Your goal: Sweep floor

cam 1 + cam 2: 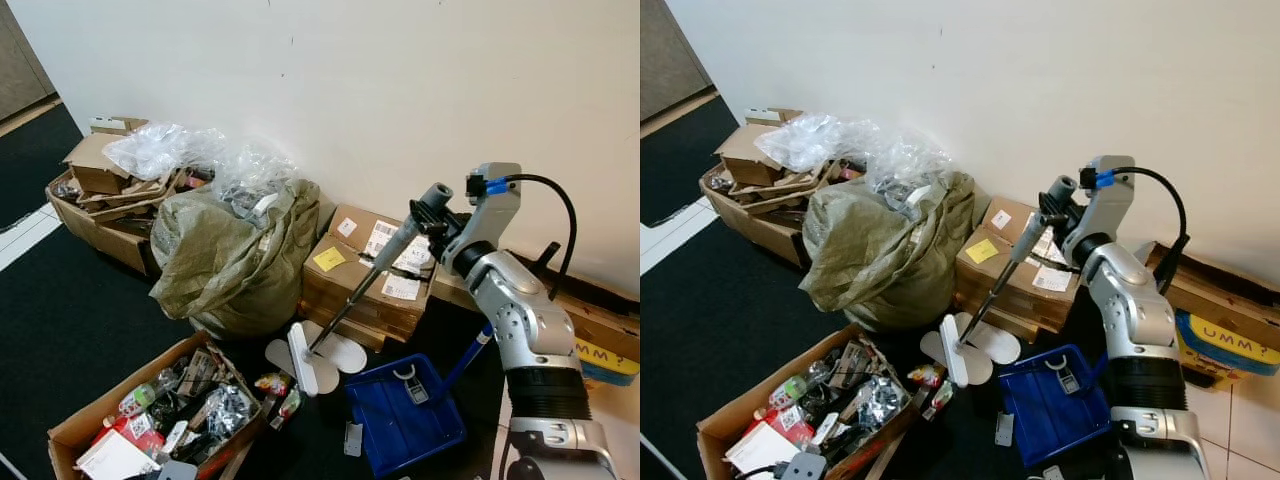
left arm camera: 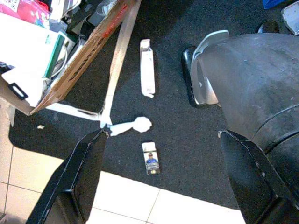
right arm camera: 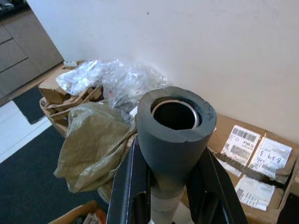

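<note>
A: Right gripper [image 3: 170, 186] — state?

B: Clamped on the broom handle [image 1: 385, 262] near its grey foam-capped top. In the right wrist view the two black fingers [image 3: 128, 186] are pressed against either side of the handle, just below the cap.

A: Broom position?

B: The handle is tilted, running down and toward the robot's left from the gripper. The white head [image 1: 305, 360] is seen held above the black carpet [image 1: 60, 330], just beside the stacked flat boxes [image 1: 375, 270] and the green sack [image 1: 235, 250].

A: Dustpan?

B: A blue dustpan [image 1: 400, 420] is noted on the carpet, near the head on its right side, with its blue stick [image 1: 468, 358] passing behind the right arm.

A: Left gripper [image 2: 163, 182]?

B: Fingers held wide apart, nothing between them. It is pointed down at the carpet edge where pale tile [image 2: 140, 205] begins. Below it are seen a crumpled white scrap [image 2: 140, 124], a small card [image 2: 150, 158], a white strip [image 2: 147, 74] — and a corner of the open box [image 2: 88, 51].

A: Other items?

B: The open box [image 1: 150, 410] of mixed items is recorded in front of the sack; clear plastic bags [image 1: 170, 150] are piled on cartons [image 1: 100, 190] along the white wall [image 1: 350, 80].
</note>
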You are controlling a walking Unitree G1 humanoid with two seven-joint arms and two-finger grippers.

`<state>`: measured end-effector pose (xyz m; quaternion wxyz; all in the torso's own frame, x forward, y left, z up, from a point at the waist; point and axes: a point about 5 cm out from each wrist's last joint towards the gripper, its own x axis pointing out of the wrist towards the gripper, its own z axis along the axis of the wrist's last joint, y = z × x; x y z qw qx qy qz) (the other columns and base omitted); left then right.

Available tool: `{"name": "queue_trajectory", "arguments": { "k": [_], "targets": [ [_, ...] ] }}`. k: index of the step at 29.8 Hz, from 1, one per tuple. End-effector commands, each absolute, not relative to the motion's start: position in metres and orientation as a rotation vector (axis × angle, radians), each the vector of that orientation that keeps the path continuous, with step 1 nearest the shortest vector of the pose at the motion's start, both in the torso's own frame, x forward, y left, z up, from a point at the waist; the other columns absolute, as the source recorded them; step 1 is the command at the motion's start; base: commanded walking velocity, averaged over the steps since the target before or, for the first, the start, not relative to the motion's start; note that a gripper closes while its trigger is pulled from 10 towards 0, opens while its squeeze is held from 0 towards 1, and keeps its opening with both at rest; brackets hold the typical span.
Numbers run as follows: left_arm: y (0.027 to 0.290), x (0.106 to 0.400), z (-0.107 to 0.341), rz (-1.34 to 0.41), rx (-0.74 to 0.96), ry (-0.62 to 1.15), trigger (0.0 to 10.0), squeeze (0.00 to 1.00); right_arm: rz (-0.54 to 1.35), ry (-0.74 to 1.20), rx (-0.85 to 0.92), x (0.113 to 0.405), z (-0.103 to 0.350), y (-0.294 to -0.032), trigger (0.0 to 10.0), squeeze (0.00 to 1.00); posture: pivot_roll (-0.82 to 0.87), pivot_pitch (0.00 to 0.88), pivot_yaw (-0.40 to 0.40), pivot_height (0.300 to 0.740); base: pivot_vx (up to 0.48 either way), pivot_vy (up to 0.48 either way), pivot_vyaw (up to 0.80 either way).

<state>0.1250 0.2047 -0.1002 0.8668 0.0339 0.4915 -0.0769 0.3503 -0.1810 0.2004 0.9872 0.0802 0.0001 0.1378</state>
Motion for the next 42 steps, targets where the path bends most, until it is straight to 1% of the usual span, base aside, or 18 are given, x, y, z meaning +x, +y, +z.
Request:
{"name": "queue_trajectory", "arguments": {
  "k": [1, 2, 4, 5, 7, 8, 11, 15, 19, 21, 22, 23, 24, 25, 26, 28, 32, 42],
  "targets": [
    [0.204, 0.115, -0.104, -0.163, 0.063, 1.065, 10.0, 0.0, 0.303, 0.022, 0.179, 0.348, 0.195, -0.173, 10.0, 0.0, -0.05, 0.152, 0.048, 0.74, 0.0, 0.0, 0.0],
    [0.204, 0.115, -0.104, -0.163, 0.063, 1.065, 10.0, 0.0, 0.316, 0.073, 0.197, 0.346, 0.181, -0.162, 10.0, 0.0, -0.04, 0.155, 0.049, 0.74, 0.0, 0.0, 0.0],
    [0.204, 0.115, -0.104, -0.163, 0.063, 1.065, 10.0, 0.0, 0.316, 0.073, 0.197, 0.346, 0.181, -0.162, 10.0, 0.0, -0.04, 0.155, 0.049, 0.74, 0.0, 0.0, 0.0],
    [0.205, 0.115, -0.104, -0.163, 0.063, 1.066, 10.0, 0.0, 0.323, 0.112, 0.208, 0.344, 0.169, -0.154, 10.0, 0.0, -0.04, 0.158, 0.052, 0.74, 0.0, 0.0, 0.0],
    [0.205, 0.115, -0.104, -0.163, 0.063, 1.066, 10.0, 0.0, 0.323, 0.112, 0.208, 0.344, 0.169, -0.154, 10.0, 0.0, -0.04, 0.158, 0.052, 0.74, 0.0, 0.0, 0.0],
    [0.205, 0.114, -0.104, -0.163, 0.063, 1.067, 10.0, 0.0, 0.33, 0.139, 0.224, 0.342, 0.16, -0.147, 10.0, 0.0, -0.04, 0.162, 0.052, 0.74, 0.0, 0.0, 0.0],
    [0.205, 0.114, -0.104, -0.163, 0.064, 1.07, 10.0, 0.0, 0.338, 0.168, 0.256, 0.339, 0.148, -0.139, 10.0, 0.0, -0.04, 0.162, 0.051, 0.74, 0.0, 0.0, 0.0],
    [0.205, 0.114, -0.104, -0.163, 0.064, 1.07, 10.0, 0.0, 0.342, 0.175, 0.262, 0.338, 0.144, -0.137, 10.0, 0.0, -0.03, 0.162, 0.05, 0.74, 0.0, 0.0, 0.0],
    [0.206, 0.113, -0.104, -0.161, 0.063, 1.072, 10.0, 0.0, 0.321, 0.223, 0.164, 0.335, 0.13, -0.143, 10.0, 0.0, -0.03, 0.169, 0.052, 0.74, 0.0, 0.0, 0.0],
    [0.206, 0.113, -0.104, -0.163, 0.063, 1.073, 10.0, 0.0, 0.304, 0.233, 0.047, 0.332, 0.124, -0.149, 10.0, 0.0, -0.04, 0.175, 0.054, 0.74, 0.0, 0.0, 0.0],
    [0.206, 0.113, -0.104, -0.163, 0.063, 1.073, 10.0, 0.0, 0.304, 0.233, 0.047, 0.332, 0.124, -0.149, 10.0, 0.0, -0.04, 0.175, 0.054, 0.74, 0.0, 0.0, 0.0],
    [0.206, 0.113, -0.104, -0.163, 0.063, 1.074, 10.0, 0.0, 0.301, 0.232, 0.004, 0.332, 0.122, -0.151, 10.0, 0.0, -0.04, 0.175, 0.054, 0.74, 0.0, 0.0, 0.0],
    [0.206, 0.113, -0.104, -0.163, 0.063, 1.074, 10.0, 0.0, 0.301, 0.232, 0.004, 0.332, 0.122, -0.151, 10.0, 0.0, -0.04, 0.175, 0.054, 0.74, 0.0, 0.0, 0.0],
    [0.206, 0.113, -0.104, -0.164, 0.063, 1.074, 10.0, 0.0, 0.296, 0.229, -0.052, 0.331, 0.12, -0.152, 10.0, 0.0, -0.04, 0.176, 0.054, 0.74, 0.0, 0.0, 0.0],
    [0.206, 0.113, -0.104, -0.164, 0.063, 1.074, 10.0, 0.0, 0.296, 0.229, -0.052, 0.331, 0.12, -0.152, 10.0, 0.0, -0.04, 0.176, 0.054, 0.74, 0.0, 0.0, 0.0],
    [0.206, 0.113, -0.104, -0.164, 0.063, 1.073, 10.0, 0.0, 0.296, 0.222, -0.182, 0.331, 0.116, -0.155, 10.0, 0.0, -0.04, 0.175, 0.054, 0.74, 0.0, 0.0, 0.0],
    [0.206, 0.113, -0.104, -0.163, 0.064, 1.071, 10.0, 0.0, 0.296, 0.229, -0.317, 0.331, 0.112, -0.161, 10.0, 0.0, -0.03, 0.174, 0.055, 0.74, 0.0, 0.0, 0.0],
    [0.206, 0.114, -0.104, -0.162, 0.069, 1.072, 10.0, 0.0, 0.213, 0.247, -0.441, 0.335, 0.116, -0.183, 10.0, 0.0, -0.04, 0.168, 0.053, 0.74, 0.0, 0.0, 0.0]
  ]
}}
